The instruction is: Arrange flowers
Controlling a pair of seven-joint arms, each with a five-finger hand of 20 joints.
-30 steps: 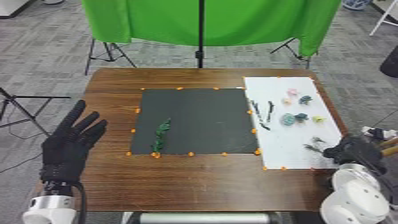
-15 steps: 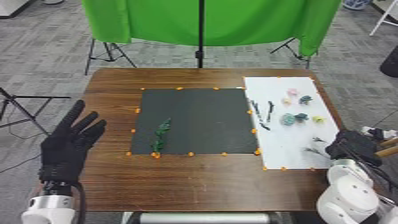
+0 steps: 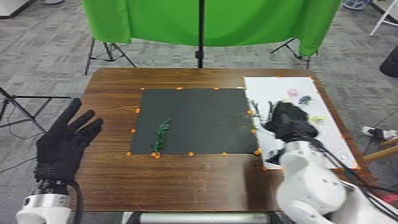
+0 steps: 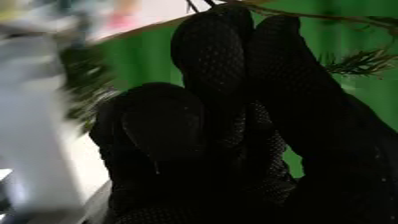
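My right hand [image 3: 289,120] is over the left part of the white sheet [image 3: 277,83], hiding its middle. In the right wrist view, the right hand [image 4: 218,65] has its thumb and fingers closed round a needle sprig [image 4: 355,62]; its thin brown stem crosses by the fingertips, and the exact grip is hidden. Pink flowers [image 3: 292,93], a blue-green flower [image 3: 306,100] and a yellow flower [image 3: 317,119] lie on the sheet. A dark green leafy stem [image 3: 162,135] lies on the dark mat's [image 3: 200,117] left part. My left hand [image 3: 64,142] is open beside the mat.
Orange clips [image 3: 191,154] line the mat and sheet edges on the brown table [image 3: 178,182]. Behind the table hangs a green cloth [image 3: 151,22] on stands. My right forearm crosses the table's front right corner.
My right hand has moved left and away from me, from the sheet's right edge, and now covers the middle flowers. The left hand has shifted slightly left.
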